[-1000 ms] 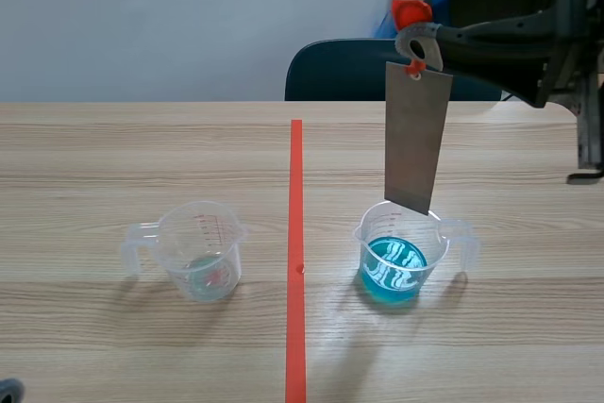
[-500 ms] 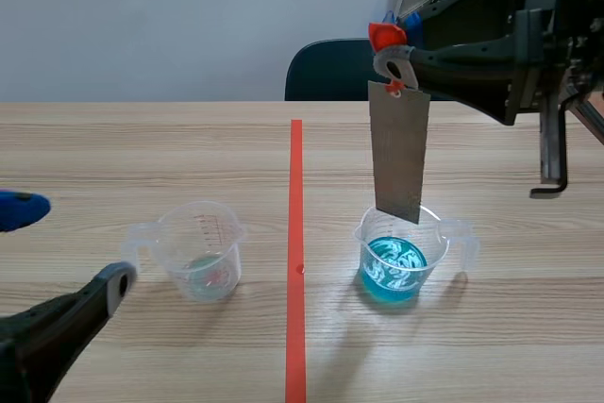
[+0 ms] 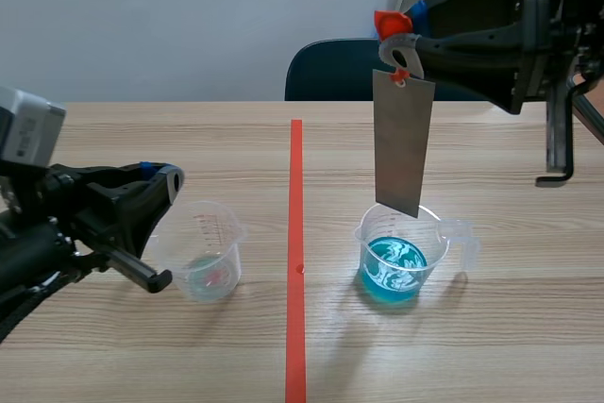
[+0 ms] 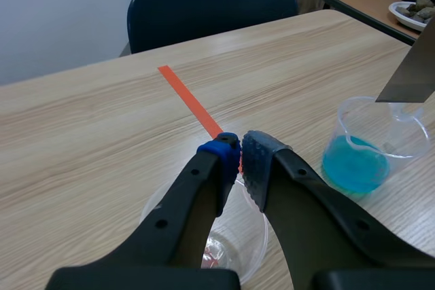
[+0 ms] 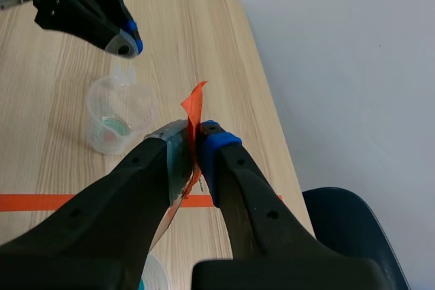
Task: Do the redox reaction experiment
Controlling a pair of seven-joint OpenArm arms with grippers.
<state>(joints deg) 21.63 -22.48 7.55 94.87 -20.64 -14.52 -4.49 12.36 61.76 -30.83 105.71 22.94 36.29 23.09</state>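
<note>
**Right claw holds a metal strip over the blue cup**

My right claw (image 5: 194, 142) is raised high and clamped tight on an orange tab (image 5: 193, 108). A flat grey metal strip (image 3: 403, 143) hangs from that tab, almost straight down and slightly tilted. Its lower edge is level with the rim of a clear plastic cup (image 3: 437, 233) with a handle, which stands on the table right of the middle. The cup holds blue liquid (image 3: 394, 266) in its lower part, and the strip's edge hangs clear of it.

My left claw (image 4: 239, 161) is pressed almost closed, the pads nearly meeting with nothing between them. It hovers just above a second clear cup (image 3: 203, 233), which stands left of the middle. That cup is nearly empty, with only a faint tint at its bottom.

An orange-red tape line (image 3: 296, 233) runs along the wooden table (image 3: 519, 327) between the two cups. A dark blue chair (image 3: 330, 68) stands behind the far edge of the table.
</note>
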